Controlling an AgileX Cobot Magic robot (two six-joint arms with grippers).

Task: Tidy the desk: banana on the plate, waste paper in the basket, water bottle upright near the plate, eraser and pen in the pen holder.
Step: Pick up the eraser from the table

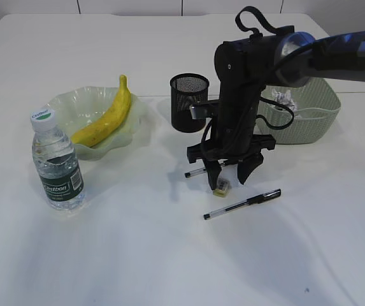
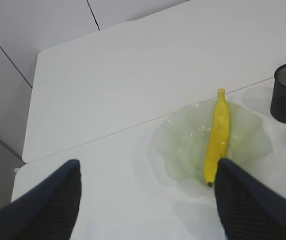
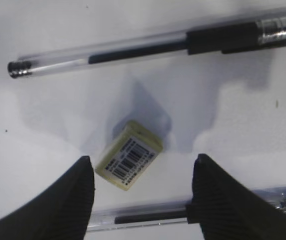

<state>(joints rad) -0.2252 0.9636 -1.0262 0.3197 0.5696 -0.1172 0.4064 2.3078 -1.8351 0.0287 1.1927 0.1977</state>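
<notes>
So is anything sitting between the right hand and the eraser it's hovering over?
Nothing visible does. The right hand hangs open over the small pale-yellow barcoded eraser, which lies bare on the white table. Two clear-barrelled black pens flank it, neither touching or covering it.

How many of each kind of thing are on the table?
Pens: 2
Eraser: 1
Banana: 1
Plate: 1
Water bottle: 1
Pen holder: 1
Basket: 1
Crumpled paper: 1
Total: 9
</notes>
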